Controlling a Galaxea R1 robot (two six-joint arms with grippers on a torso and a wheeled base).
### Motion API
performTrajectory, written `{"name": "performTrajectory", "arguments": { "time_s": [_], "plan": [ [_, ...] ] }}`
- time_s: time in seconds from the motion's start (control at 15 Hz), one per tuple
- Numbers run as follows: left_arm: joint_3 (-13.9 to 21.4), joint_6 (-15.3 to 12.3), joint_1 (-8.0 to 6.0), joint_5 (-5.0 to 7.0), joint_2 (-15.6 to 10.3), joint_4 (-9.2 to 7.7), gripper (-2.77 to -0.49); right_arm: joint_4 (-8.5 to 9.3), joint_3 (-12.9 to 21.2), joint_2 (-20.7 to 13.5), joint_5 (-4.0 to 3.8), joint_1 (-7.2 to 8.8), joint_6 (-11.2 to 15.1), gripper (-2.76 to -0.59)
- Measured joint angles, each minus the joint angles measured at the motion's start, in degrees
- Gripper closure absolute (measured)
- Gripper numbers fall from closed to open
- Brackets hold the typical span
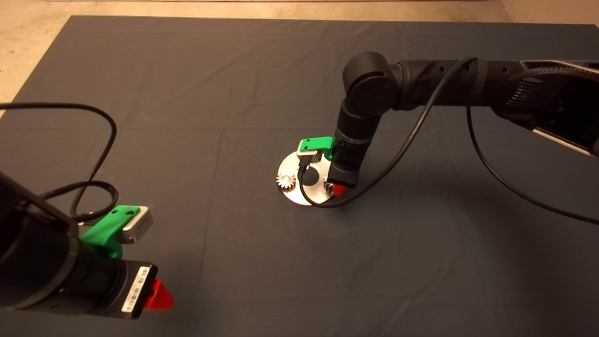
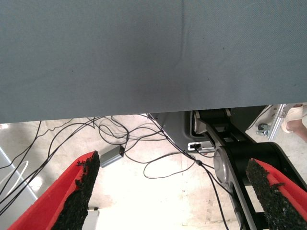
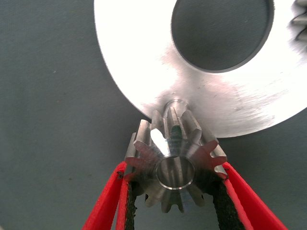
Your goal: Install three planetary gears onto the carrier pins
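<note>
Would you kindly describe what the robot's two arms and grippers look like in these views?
Both arms are black with rounded joints. The right arm trails a loose black cable. Each wrist carries a green bracket with a small silver camera module. The left gripper shows a white barcode label. The right gripper has red fingers lined with rough black pads.

Silver-grey toothed gear, shiny silver disc — dark grey mat, red-fingered black pincer.

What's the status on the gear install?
Right gripper shut on a gear, over the disc edge near a pin. One gear already seated. Left gripper open, parked lower left. Nothing obstructing.
</note>
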Motion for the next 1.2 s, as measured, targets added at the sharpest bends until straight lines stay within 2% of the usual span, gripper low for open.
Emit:
{"name": "performTrajectory", "arguments": {
  "time_s": [0.2,0.4,0.6,0.73,0.93,1.2],
  "plan": [
    [0.0,0.0,0.45,0.0,0.0,-0.02,-2.17,-2.2,0.4,0.0,0.0,-0.02,0.2,-0.94],
    [0.0,0.0,0.61,0.0,0.0,-0.02,-2.17,-3.35,1.9,-0.2,0.0,-0.32,0.7,-0.94],
    [0.0,0.0,0.68,0.0,0.0,0.0,-2.17,-3.8,3.0,-0.2,0.04,-0.32,1.5,-0.94],
    [0.0,0.0,1.49,0.0,0.0,0.0,-2.17,-3.91,3.6,-0.2,0.0,-0.29,1.9,-0.94],
    [0.0,0.0,1.74,0.0,0.0,0.0,-2.17,-4.1,4.0,-0.2,0.01,-0.29,2.2,-0.94],
    [0.0,0.0,1.9,-0.02,0.0,0.0,-2.17,-5.68,4.0,-0.6,0.0,-0.32,2.6,-0.94]
  ]
}}
